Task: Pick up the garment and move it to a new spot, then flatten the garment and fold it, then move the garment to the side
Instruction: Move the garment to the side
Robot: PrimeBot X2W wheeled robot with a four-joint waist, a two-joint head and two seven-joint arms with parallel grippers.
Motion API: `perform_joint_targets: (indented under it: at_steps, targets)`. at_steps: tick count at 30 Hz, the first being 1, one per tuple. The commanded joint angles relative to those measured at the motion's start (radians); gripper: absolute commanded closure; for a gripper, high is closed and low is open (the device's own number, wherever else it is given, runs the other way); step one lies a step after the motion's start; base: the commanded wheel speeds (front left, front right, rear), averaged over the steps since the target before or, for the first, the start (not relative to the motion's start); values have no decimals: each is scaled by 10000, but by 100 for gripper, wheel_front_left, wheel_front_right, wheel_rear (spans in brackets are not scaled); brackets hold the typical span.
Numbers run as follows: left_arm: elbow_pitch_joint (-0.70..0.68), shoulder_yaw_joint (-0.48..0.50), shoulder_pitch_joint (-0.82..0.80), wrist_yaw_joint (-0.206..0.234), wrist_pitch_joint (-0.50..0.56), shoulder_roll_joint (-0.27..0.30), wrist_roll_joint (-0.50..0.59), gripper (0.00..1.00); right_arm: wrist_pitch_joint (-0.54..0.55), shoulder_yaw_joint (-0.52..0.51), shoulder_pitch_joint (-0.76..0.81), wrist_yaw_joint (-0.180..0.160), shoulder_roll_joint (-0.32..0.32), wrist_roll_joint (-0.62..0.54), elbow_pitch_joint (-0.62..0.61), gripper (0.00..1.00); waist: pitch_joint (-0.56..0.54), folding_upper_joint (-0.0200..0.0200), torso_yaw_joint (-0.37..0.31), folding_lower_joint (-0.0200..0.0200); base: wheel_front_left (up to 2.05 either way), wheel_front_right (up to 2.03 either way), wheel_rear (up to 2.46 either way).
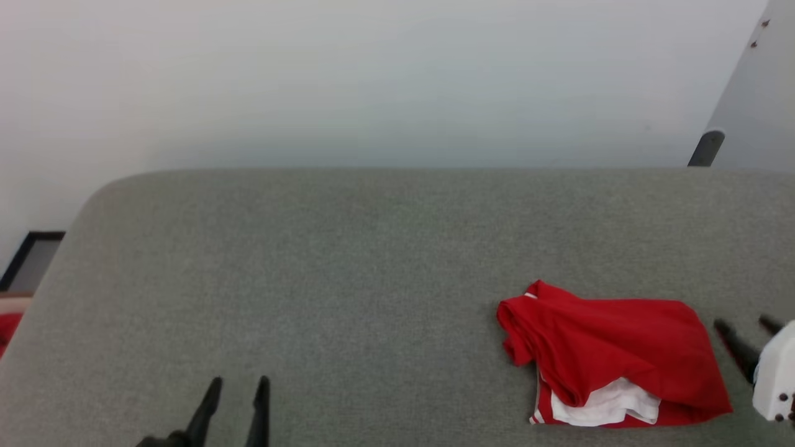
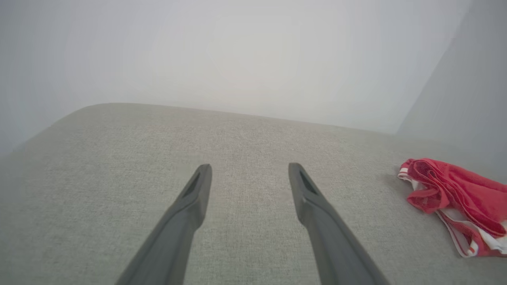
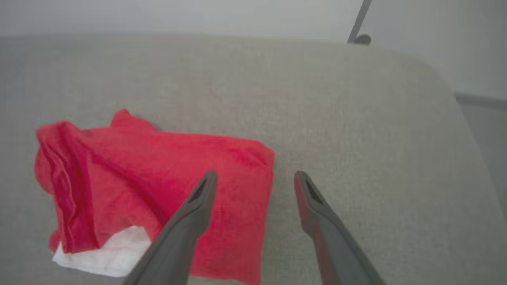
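The garment (image 1: 608,347) lay in a loose fold on the grey padded surface (image 1: 310,261), toward its right end and near the front edge. My right gripper (image 1: 740,321) stood just beside the cloth's right edge, fingers apart and holding nothing; my left gripper (image 1: 240,380) hung well apart from it over bare padding, fingers likewise spread and empty.

With the garment folded and lying to the side, I judged the task close to its end; the step in hand was to leave it there tidily. To do that well I needed to take the right fingers up and away from the straight edge rather than across it; soft cloth would catch on a fingertip and drag the fold open; the bunched left end looked likeliest to slump.

The right wrist view showed what the head view could not: one finger crossed the red cloth and the other bare padding, so the edge ran between them; whether either touched I could not tell. The left wrist view, low and from the side, showed the striped trim (image 2: 459,241) and the stacked layers; the head view gave the white sleeve (image 1: 608,403) peeping out in front.
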Motion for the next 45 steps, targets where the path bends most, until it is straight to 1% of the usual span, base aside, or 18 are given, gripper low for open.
perform_joint_targets:
  at_steps: [1,3,4,6,12,16,19,20,21,25,28,32,37,40,45]
  targets:
    - [76,-57,-191,-42,-26,-3,29,0,781,385,-269,-6,-209,332,304,0,174,0,169,0,0,0,0]
    - [179,-144,-339,-76,-31,-46,17,0,2056,999,-422,-8,-557,903,714,0,311,0,276,0,0,0,0]
    - [199,-197,-447,-85,-33,-70,22,0,2532,1147,-574,-8,-708,1195,859,0,441,0,328,0,0,0,0]
    - [247,-307,-688,-103,-39,-104,71,0,3035,1261,-877,-8,-940,1517,1136,0,731,0,443,0,0,0,0]
    - [385,-533,-1333,-156,-49,-160,179,0,3106,1326,-1621,-8,-1025,1578,2330,0,1541,0,700,0,0,0,0]
    - [519,-681,-1722,-190,-62,-212,249,0,3160,1708,-1814,-8,-905,1900,2915,0,1902,0,824,0,0,0,0]
    - [614,-746,-1893,-201,-68,-242,289,0,3010,1967,-1870,-6,-863,2029,3114,1,2009,0,851,0,0,0,0]
    - [674,-766,-1973,-197,-69,-250,291,0,2813,2038,-1888,-6,-814,2084,3186,62,2038,0,852,0,0,0,0]
    - [719,-786,-2049,-210,-62,-256,291,0,2629,2065,-1899,-6,-763,2160,3287,100,2053,0,844,0,0,0,0]
    - [757,-735,-2212,-264,-70,-232,273,0,1882,2128,-2044,-8,-653,2516,3490,100,2042,0,600,0,0,0,0]
    - [634,-853,-2281,-321,-69,-161,291,0,1213,2067,-2224,-22,-905,2603,3687,100,2030,0,267,0,0,0,0]
    - [321,-1011,-2491,-377,-57,-13,482,0,456,1850,-2458,-14,-1129,2913,3867,100,2111,0,-379,0,0,0,0]
    - [-136,-1595,-3074,-421,-59,271,553,0,-353,1564,-2629,-11,-1631,3097,4091,100,2437,0,-1232,0,0,0,0]
    - [-339,-2078,-3579,-432,-57,565,443,0,-796,1355,-2783,-11,-1930,3193,4292,100,2716,0,-1698,0,0,0,0]
    - [-297,-2710,-4628,-436,-55,930,429,0,-1535,1070,-3169,-11,-2275,3237,4863,100,3213,0,-2214,0,0,0,0]
